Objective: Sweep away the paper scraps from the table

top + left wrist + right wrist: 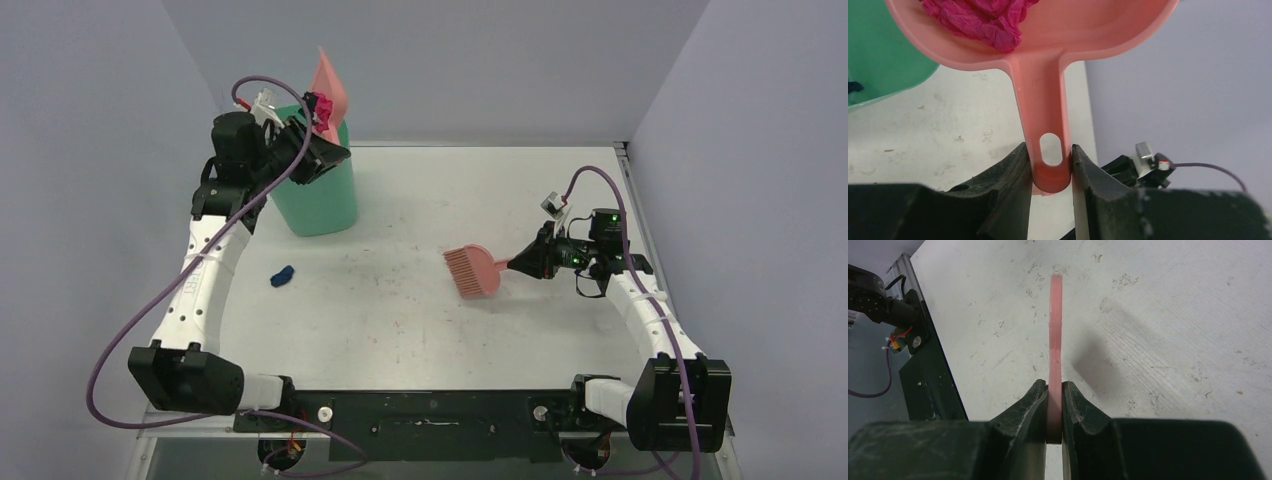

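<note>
My left gripper (318,152) is shut on the handle of the pink dustpan (329,85), held tilted up over the green bin (318,192) at the back left. A magenta paper scrap (983,22) lies in the pan (1088,30), near its back; it also shows in the top view (322,106). My left gripper (1050,167) grips the handle's end. A dark blue scrap (282,276) lies on the white table (400,320) left of centre. My right gripper (525,262) is shut on the pink brush (474,270), low over the table's middle right; the brush shows edge-on in the right wrist view (1055,340).
Pale grey walls close in the table at the back and sides. The black base rail (430,412) runs along the near edge between the arm bases. A bit of dark scrap (854,87) shows inside the green bin (878,60).
</note>
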Robot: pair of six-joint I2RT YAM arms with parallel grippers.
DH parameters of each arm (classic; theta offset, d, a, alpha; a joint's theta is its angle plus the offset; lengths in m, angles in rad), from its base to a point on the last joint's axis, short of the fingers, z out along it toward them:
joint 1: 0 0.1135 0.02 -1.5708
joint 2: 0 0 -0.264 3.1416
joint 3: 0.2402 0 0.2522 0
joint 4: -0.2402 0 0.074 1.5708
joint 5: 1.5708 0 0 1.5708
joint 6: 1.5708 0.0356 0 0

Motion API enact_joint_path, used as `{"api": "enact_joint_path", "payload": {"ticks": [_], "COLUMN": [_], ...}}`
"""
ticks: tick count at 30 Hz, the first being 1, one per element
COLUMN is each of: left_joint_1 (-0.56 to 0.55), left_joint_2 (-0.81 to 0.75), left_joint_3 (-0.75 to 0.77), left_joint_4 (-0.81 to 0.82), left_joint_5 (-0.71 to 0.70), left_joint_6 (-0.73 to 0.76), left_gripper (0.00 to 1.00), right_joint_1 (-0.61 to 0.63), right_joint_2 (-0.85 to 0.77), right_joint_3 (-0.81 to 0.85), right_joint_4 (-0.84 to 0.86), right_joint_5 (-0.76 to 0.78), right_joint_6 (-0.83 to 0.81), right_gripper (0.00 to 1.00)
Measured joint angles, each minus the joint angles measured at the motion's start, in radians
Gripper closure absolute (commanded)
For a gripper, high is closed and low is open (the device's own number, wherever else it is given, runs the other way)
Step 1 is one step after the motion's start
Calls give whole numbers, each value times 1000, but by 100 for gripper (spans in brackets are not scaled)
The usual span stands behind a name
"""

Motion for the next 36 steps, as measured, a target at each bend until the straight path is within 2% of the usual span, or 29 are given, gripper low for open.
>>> {"api": "enact_joint_path", "payload": {"ticks": [4,7,11,16,23,26,30,36], "left_joint_1": [78,149,177,174,175,175,174,145], "left_joint_2": [-64,-86,-83,-77,-110,-117,-183,-371], "left_joint_3": [-185,-352,-527,-569,-569,-569,-567,-517], "left_joint_4": [280,553,865,1052,1108,1085,937,582], "left_joint_5": [89,138,152,175,190,203,216,212], "left_joint_6": [-257,-515,-827,-1022,-1047,-1003,-858,-558], "left_gripper": [100,100,100,100,100,100,100,100], "right_joint_1": [0,0,0,0,0,0,0,0], "right_joint_2": [0,0,0,0,0,0,-1,-2], "right_joint_3": [0,0,0,0,0,0,-6,-25], "right_joint_4": [-2,-2,-2,-2,-2,-2,6,40], "right_joint_5": [18,26,29,31,31,31,31,52], "right_joint_6": [0,0,0,0,0,0,4,35], "right_gripper": [95,95,95,95,95,95,95,95]}}
